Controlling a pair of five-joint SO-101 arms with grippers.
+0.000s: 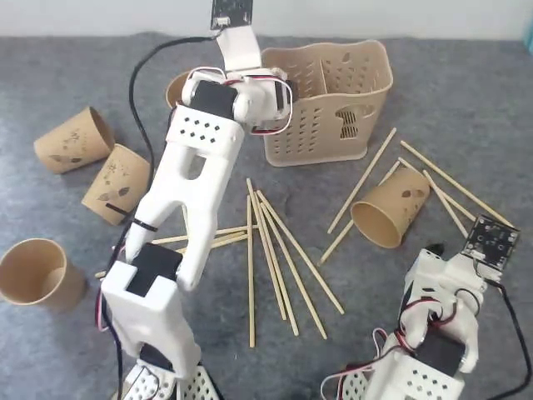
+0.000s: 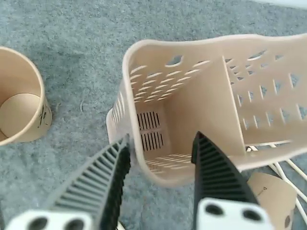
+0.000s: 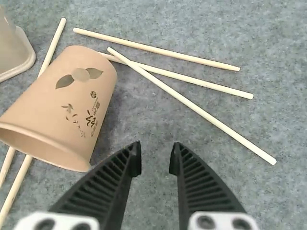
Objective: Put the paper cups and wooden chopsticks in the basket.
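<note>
Hovering above the basket (image 2: pixel 144 52), the left fingers (image 2: pixel 110 177) are spread partway and hold nothing. They are astride the end wall of its narrow end compartment, and what shows of that compartment is bare. The right fingers (image 3: pixel 120 177) are parted a little, also empty, low over the grey surface (image 3: pixel 268 28).

The next pick is the left hand's, on the basket's wall. The tipped paper cup (image 3: pixel 62 110) lies just beside the right fingers, off to one side and not between them. Its axis is slanted and the mouth end is nearer the fingertips. The right arm is far closer to it than the left, so I'd give the cup's grab to the right.

Loose chopsticks (image 3: pixel 158 50) lie just past the cup, and one runs under its wall.

The high view adds a fan of chopsticks mid-surface (image 1: pixel 275 258) and three more cups (image 1: pixel 71 140) on the left side. The left wrist view adds an upright paper cup (image 2: pixel 19 105) near the basket's outer wall.
</note>
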